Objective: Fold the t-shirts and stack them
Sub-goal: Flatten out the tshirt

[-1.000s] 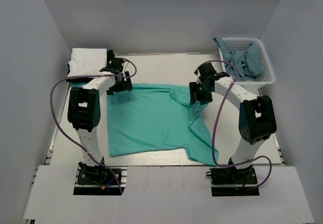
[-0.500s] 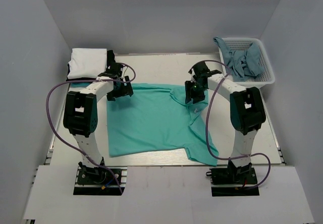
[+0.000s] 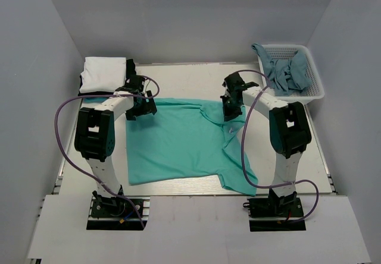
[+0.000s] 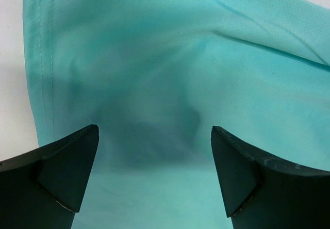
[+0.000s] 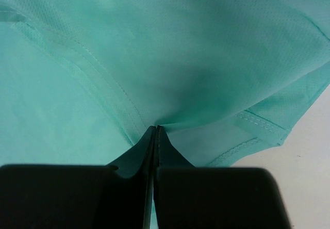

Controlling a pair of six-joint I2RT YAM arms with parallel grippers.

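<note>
The turquoise shirt (image 3: 172,148), a fine mesh knit with stitched seams, is lying spread on the pale bench (image 3: 190,77). The left end effector (image 4: 153,131) is hovering wide open over it, holding nothing; the right end effector (image 5: 155,128) is pinching a fold (fingers fully together). The white lattice basket (image 3: 300,96) is holding crumpled grey-blue cloth (image 3: 286,72).

1. Plain grey walls (image 3: 190,20) enclosed the space at the back and both sides.
2. A pale white table (image 3: 184,82) spanned the gap between them.
3. Soft, even light cast only faint shadows.
</note>
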